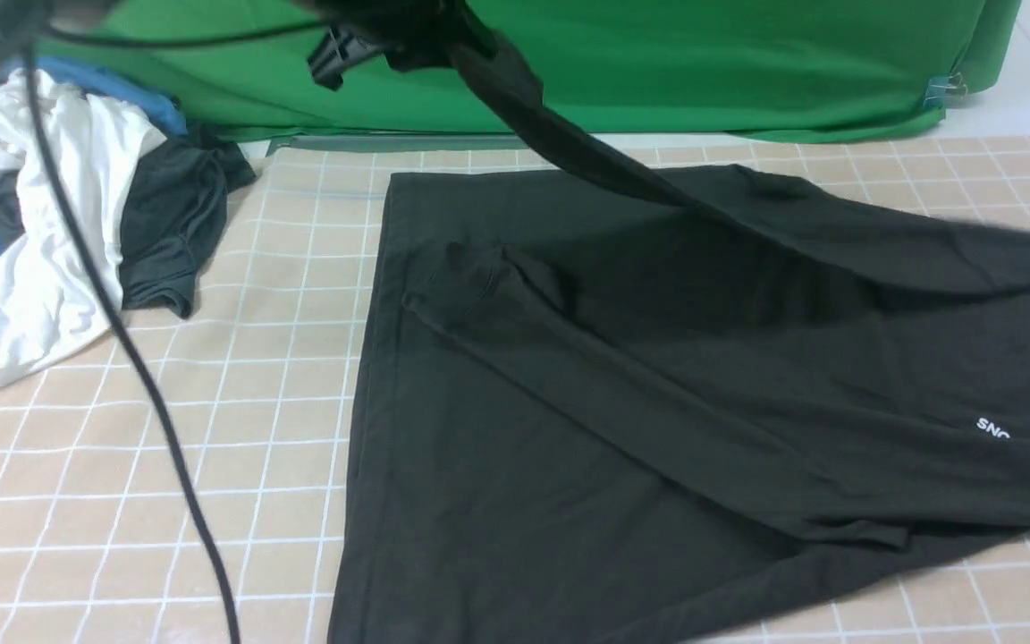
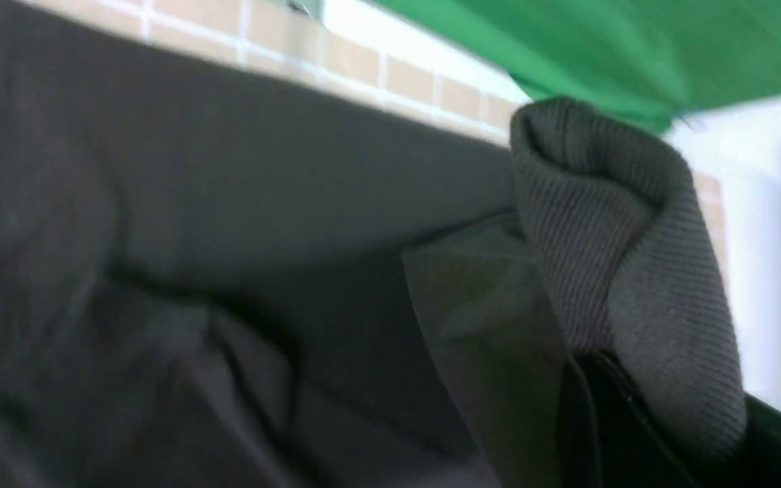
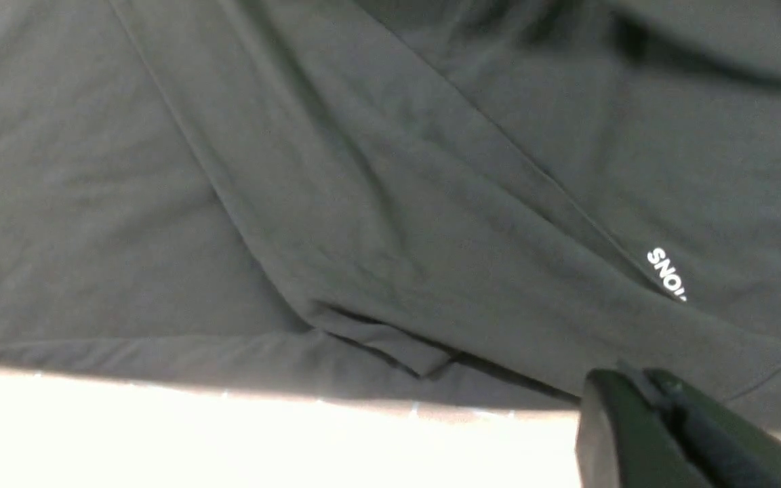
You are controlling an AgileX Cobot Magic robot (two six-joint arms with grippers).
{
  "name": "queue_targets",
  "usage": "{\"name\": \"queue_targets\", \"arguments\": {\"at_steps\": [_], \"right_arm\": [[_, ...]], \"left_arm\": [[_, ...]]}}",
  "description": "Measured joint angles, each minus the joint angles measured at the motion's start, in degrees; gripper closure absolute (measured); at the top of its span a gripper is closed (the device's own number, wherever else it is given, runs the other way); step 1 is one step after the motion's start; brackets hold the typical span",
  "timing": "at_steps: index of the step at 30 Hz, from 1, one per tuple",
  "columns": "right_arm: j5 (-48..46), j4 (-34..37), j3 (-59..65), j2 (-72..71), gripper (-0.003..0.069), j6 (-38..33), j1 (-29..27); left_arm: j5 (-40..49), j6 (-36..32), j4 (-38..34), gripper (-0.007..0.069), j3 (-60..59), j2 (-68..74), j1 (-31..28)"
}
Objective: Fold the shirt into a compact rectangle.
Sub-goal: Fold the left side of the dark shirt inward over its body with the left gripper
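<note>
The shirt (image 1: 622,385) lies spread on the checked mat (image 1: 238,420), right of centre, with one sleeve folded inward and its white print (image 1: 993,429) half covered. A strand of it rises toward the far side, where my left gripper (image 1: 350,49) is closed on the ribbed cuff of a sleeve, which bunches over the jaws. My right gripper (image 3: 624,383) is closed above an edge of the shirt. The cloth lies flat below its tips, so I judge it has nothing pinched.

I read this as the start of a fold. To do it well I'd keep the sleeve taut, carry it over the body, and lay it square to the straight left edge. The heap of clothes (image 1: 41,224) at far left sits well apart.
</note>
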State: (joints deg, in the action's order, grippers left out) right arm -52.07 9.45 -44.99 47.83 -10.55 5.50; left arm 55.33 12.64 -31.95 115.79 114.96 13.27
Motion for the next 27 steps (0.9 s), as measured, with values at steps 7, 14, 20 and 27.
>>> {"name": "queue_targets", "arguments": {"at_steps": [7,14,20,27], "right_arm": [[-0.1,0.0,0.0,0.0,0.0629,-0.6,0.0],[-1.0,0.0,0.0,0.0,0.0629,-0.7,0.0],[-1.2,0.0,0.0,0.0,0.0629,-0.7,0.0],[-1.0,0.0,0.0,0.0,0.0628,-0.6,0.0]], "left_arm": [[13.2,1.1,5.0,0.0582,-1.1,-1.9,1.1],[14.0,3.3,12.7,0.0582,-13.1,-7.2,5.2],[11.6,4.8,15.0,0.0582,-26.3,-11.1,5.5],[0.3,5.1,14.1,0.0572,-40.5,-9.6,5.5]]}}
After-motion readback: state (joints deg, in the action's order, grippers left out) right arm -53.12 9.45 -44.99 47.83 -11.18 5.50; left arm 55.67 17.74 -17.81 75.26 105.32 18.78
